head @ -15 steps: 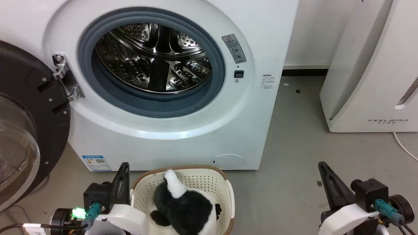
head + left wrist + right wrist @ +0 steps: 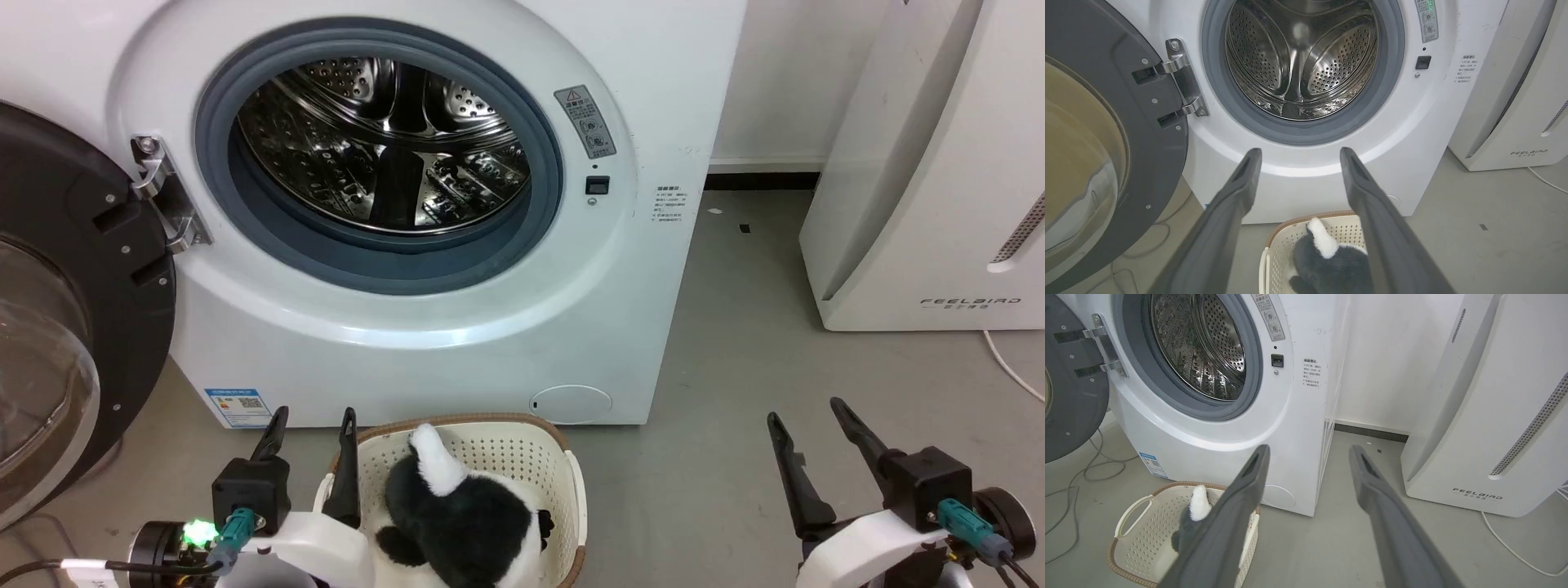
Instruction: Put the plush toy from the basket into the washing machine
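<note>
The plush toy (image 2: pixel 465 523), black with a white limb pointing up, lies in the cream basket (image 2: pixel 498 447) on the floor, right in front of the washing machine (image 2: pixel 424 327). The machine's dark glass door (image 2: pixel 57 286) is swung open to the left, baring the grey ring and steel drum (image 2: pixel 384 147). My left gripper (image 2: pixel 314 412) is open and holds nothing, at the basket's left rim. In the left wrist view, the plush toy (image 2: pixel 1327 261) sits low beside my right finger. My right gripper (image 2: pixel 804 410) is open over the bare floor, well right of the basket (image 2: pixel 1133 508).
A white FEELBIRD appliance (image 2: pixel 922 204) stands to the right of the machine, with a white cable (image 2: pixel 1008 363) on the floor beside it. Dark cables (image 2: pixel 1086 473) lie on the floor below the open door. Grey floor (image 2: pixel 735 343) lies between the machine and the appliance.
Both grippers have opened: each pair of fingers was together before and is spread now. The basket and the plush toy have not moved.
</note>
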### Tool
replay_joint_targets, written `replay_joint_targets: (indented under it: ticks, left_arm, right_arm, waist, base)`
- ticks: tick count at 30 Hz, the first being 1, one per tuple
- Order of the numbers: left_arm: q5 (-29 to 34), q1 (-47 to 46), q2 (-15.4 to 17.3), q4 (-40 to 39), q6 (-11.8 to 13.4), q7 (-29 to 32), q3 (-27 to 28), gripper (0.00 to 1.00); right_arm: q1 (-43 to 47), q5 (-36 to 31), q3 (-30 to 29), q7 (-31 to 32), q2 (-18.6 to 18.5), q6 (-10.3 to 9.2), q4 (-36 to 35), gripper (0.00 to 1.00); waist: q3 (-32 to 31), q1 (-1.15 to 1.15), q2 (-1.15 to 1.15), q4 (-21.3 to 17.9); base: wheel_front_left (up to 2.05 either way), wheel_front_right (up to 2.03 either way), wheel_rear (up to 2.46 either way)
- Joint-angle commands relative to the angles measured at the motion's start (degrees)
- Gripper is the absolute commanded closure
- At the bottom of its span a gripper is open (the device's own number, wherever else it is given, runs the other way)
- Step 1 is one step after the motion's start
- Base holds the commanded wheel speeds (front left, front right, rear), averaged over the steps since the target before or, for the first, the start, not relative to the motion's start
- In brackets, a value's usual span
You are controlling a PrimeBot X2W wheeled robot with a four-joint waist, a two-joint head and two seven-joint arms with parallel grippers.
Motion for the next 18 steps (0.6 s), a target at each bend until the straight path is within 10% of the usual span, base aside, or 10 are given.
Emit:
replay_joint_targets:
  ticks: [1,18]
  left_arm:
    - [-0.5,0.0,0.0,0.1,0.2,-0.6,-0.2,0.0]
    - [-2.5,-0.4,0.0,1.3,0.7,-2.6,-1.7,0.0]
  right_arm:
    - [0.1,0.5,-0.2,-0.5,0.0,0.0,0.0,0.0]
    - [0.0,1.4,-1.4,-2.5,0.0,-0.01,-0.5,0.0]
  waist:
    - [0.0,0.0,0.0,0.0]
    - [1.0,0.0,0.0,-0.3]
  base:
    - [0.0,0.0,0.0]
    - [0.0,0.0,0.0]
